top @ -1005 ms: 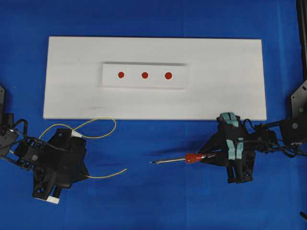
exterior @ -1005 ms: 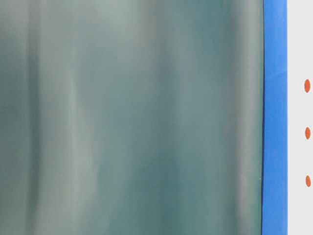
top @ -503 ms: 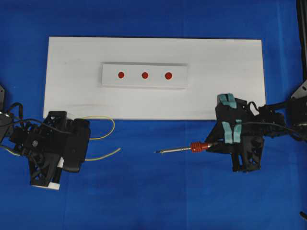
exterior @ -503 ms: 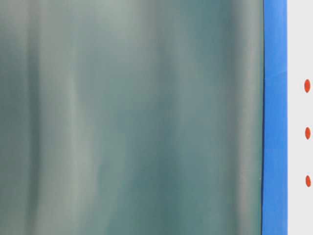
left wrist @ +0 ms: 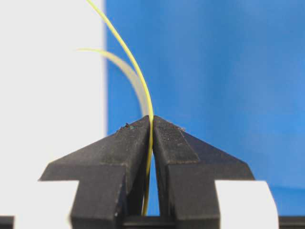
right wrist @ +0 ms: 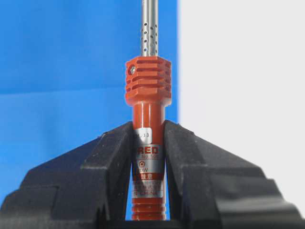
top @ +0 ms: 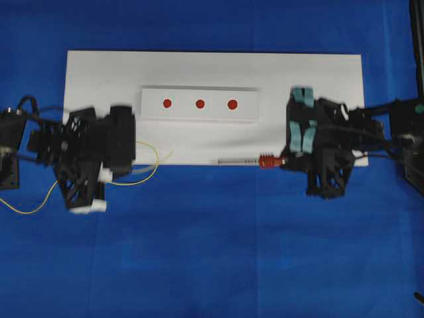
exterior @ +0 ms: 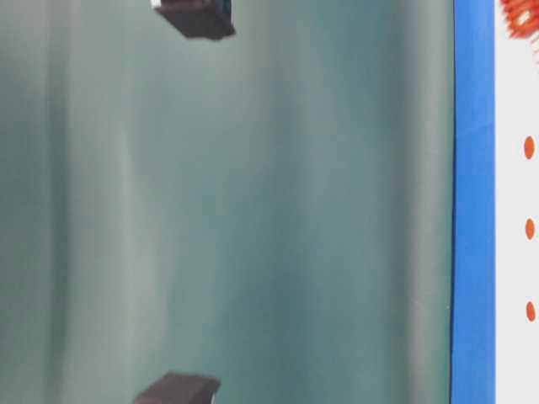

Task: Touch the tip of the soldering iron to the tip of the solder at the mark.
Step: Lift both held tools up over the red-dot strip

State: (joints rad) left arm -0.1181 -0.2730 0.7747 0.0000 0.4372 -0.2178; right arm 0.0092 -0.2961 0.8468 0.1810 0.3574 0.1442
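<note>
- My left gripper (left wrist: 151, 125) is clamped on the solder (left wrist: 143, 86), whose free end arcs over the near edge of the white board (top: 318, 79)
- My right gripper (right wrist: 148, 138) is clamped on the iron (right wrist: 148, 109), its shaft level along that same edge
- I see the tips well apart, short of the three red marks (top: 200, 104)

solder (top: 147, 173) – yellow | soldering iron (top: 265, 161) – red-orange handle, silver perforated shaft | board (top: 318, 86) – white, three red dots | cloth (top: 218, 252) – blue

Blue table (top: 218, 265); white board (top: 318, 73) on it.
</note>
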